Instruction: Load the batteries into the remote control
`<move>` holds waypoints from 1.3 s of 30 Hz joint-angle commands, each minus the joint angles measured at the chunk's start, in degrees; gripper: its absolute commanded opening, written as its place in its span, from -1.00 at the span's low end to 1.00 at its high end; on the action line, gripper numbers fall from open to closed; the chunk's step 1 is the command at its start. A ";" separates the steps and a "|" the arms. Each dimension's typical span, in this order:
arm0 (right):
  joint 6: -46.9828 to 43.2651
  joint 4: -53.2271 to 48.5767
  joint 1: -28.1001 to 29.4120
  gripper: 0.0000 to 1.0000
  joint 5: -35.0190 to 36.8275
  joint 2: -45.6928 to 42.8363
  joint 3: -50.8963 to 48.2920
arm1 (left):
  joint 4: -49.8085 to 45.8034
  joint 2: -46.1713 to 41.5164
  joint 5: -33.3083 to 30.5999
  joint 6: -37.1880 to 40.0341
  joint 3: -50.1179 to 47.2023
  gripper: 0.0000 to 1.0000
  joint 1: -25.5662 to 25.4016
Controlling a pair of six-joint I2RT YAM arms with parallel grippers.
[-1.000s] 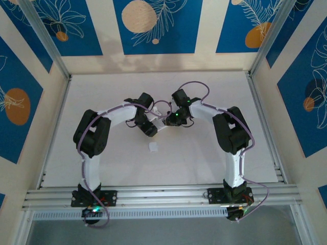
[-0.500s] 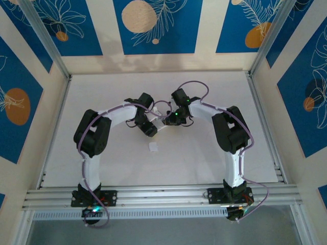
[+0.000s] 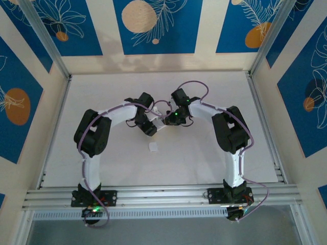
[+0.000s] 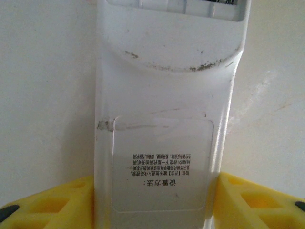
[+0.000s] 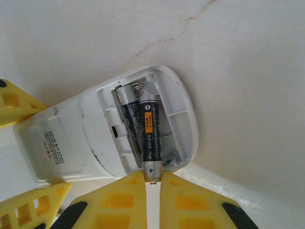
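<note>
The white remote control [image 5: 71,138] lies back up on the table with its battery bay uncovered. One dark battery [image 5: 127,107] sits in the bay's left slot. A second battery [image 5: 148,138] lies slanted over the right slot, and my right gripper [image 5: 152,183] is shut on its plus end. My left gripper [image 4: 155,200] clamps the remote control [image 4: 162,95] at its labelled end, one yellow finger against each long side. From above, both grippers [image 3: 152,130] [image 3: 166,121] meet at mid-table over the remote control [image 3: 160,126].
A small white square cover piece [image 3: 153,147] lies loose on the white table [image 3: 204,168], just in front of the grippers. Aluminium rails [image 3: 153,196] and patterned walls frame the table.
</note>
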 commanded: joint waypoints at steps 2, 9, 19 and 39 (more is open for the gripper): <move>-0.83 0.13 -0.10 -0.74 -1.49 -1.73 1.07 | -1.34 1.42 1.40 1.33 0.97 0.10 0.60; -0.83 0.34 -0.23 -0.74 -2.20 -0.73 2.30 | -1.34 1.32 1.31 1.51 0.85 0.09 0.56; -0.21 -0.02 -0.40 -0.75 -2.12 0.78 2.26 | -1.31 1.22 1.24 1.58 0.88 0.09 0.56; -0.06 0.66 -0.41 -0.75 -3.53 -1.12 -0.71 | -1.25 1.38 1.24 1.45 0.96 0.09 0.56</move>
